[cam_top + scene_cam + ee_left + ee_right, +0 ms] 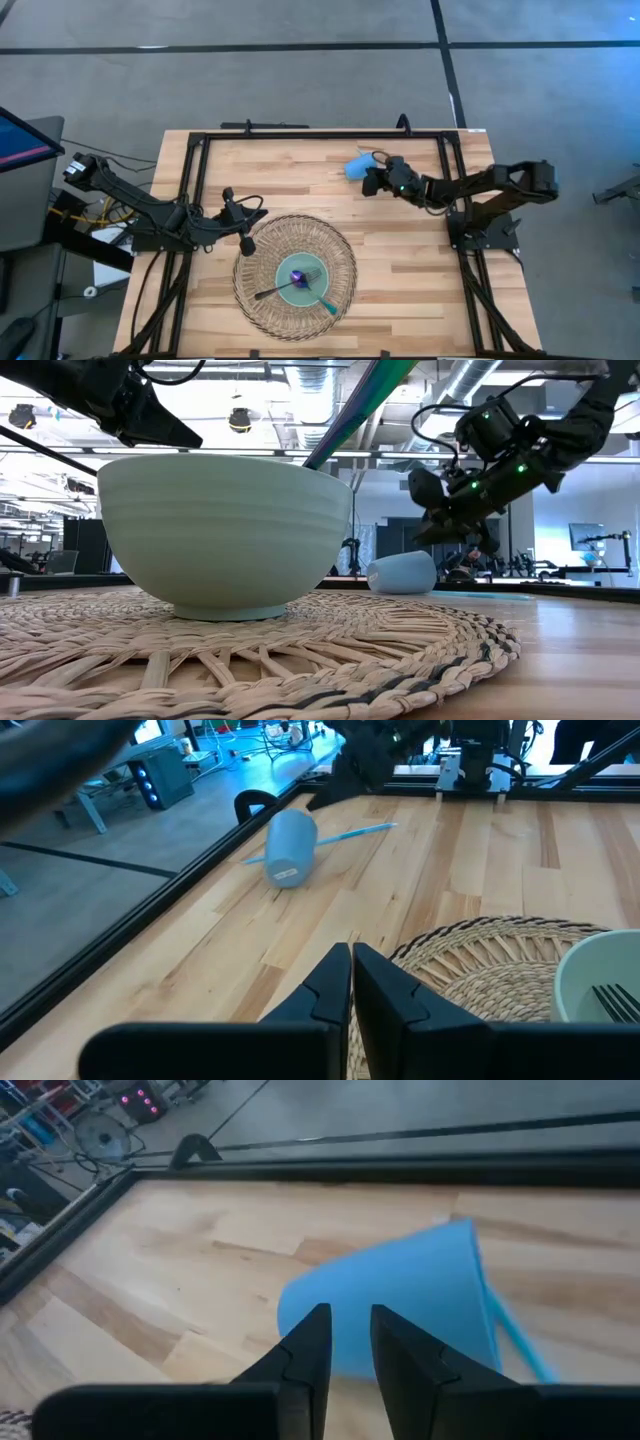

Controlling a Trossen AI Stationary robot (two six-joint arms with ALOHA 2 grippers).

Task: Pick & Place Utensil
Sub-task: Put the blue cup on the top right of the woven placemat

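Observation:
A pale green bowl (299,281) (225,530) stands on a round woven placemat (262,300). In it lie a dark fork (283,288), a teal-handled utensil (323,303) leaning over the rim, and a purple piece (298,275). A blue cup (358,165) (400,1305) lies on its side near the table's far edge, with a thin blue stick (352,832) beside it. My right gripper (374,181) (348,1342) hovers just near of the cup, raised off the table, narrowly open. My left gripper (246,240) (352,972) is shut above the placemat's left edge.
A black metal frame (300,134) runs around the wooden table top (420,270). Bare wood lies between the placemat and the cup and on the table's right side. A monitor (20,140) stands off the table's left.

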